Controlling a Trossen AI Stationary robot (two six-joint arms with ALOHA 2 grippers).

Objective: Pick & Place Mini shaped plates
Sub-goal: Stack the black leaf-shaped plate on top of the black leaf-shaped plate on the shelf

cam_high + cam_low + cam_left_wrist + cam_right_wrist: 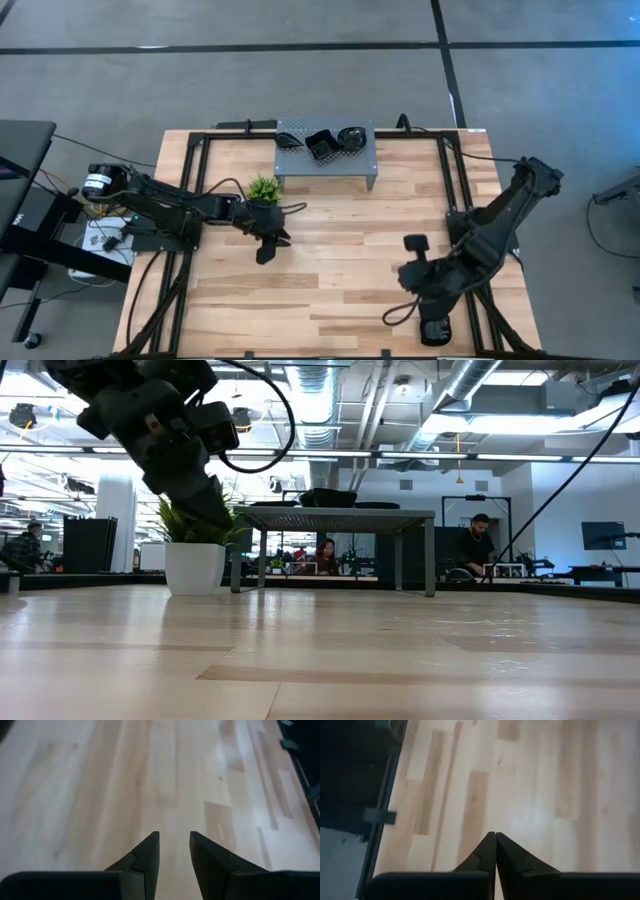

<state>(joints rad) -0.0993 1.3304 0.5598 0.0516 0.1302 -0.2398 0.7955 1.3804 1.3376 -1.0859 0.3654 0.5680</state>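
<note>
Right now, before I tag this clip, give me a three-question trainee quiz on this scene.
1. True or false: the left gripper has its jaws shut on a plate.
2. Where are the mini shaped plates? A) on the grey perforated stand B) on the bare wood C) in the right gripper
3. Fill in: the small green ____ stands beside the left gripper.

Key: 1 false, its jaws are apart and empty. 2 A. 3 plant.

dark arm (160, 430) before potted plant (195, 550); grey stand (335, 518) behind.
</note>
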